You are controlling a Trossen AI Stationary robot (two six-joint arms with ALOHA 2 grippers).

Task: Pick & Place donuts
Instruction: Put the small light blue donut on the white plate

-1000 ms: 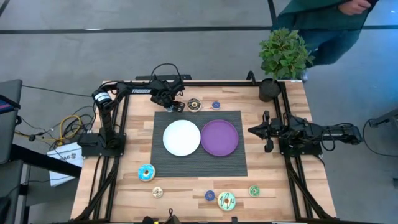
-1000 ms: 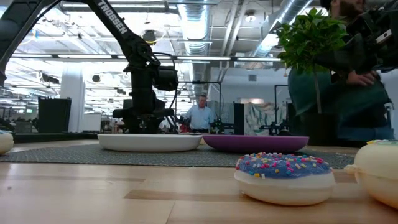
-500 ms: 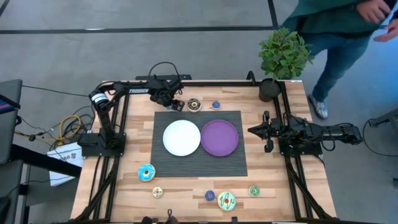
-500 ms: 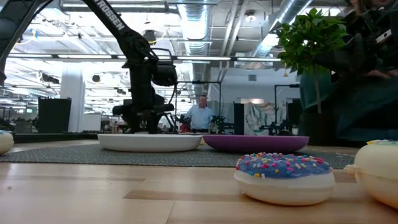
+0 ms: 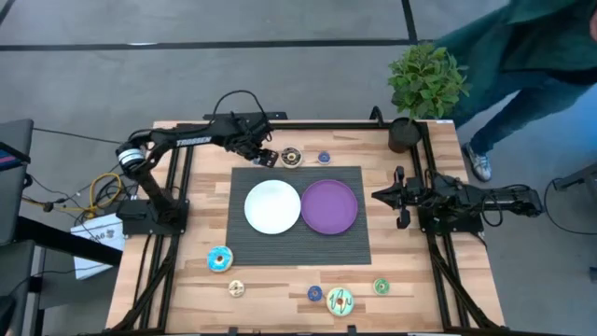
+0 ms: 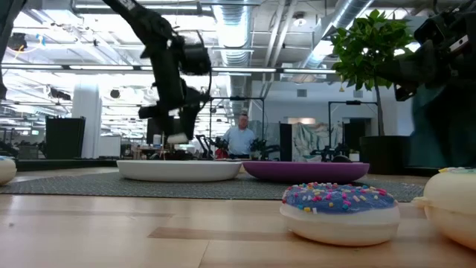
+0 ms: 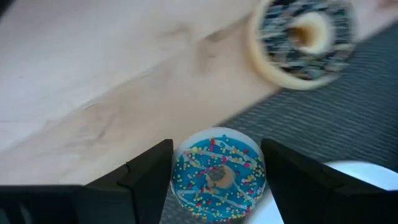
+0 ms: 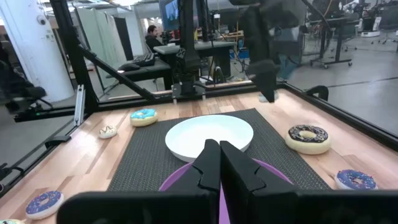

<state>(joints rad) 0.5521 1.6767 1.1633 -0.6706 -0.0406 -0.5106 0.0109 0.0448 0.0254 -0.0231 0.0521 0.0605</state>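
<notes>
Lifting since a second ago, the left gripper [image 7: 217, 180] is now carrying a small blue-iced ring donut with coloured sprinkles [image 7: 217, 176] clear of the table, its two dark fingers closing snugly on the rim so the toy hangs level. It is hovering at the far edge of the dark ribbed mat [image 5: 244, 233], beside the chocolate-iced donut [image 5: 292, 157] (presumably heading for the white round plate [image 5: 272, 206]). The right gripper [image 8: 219, 167] is waiting pinched together to the right of the purple round plate [image 5: 328, 206].
</notes>
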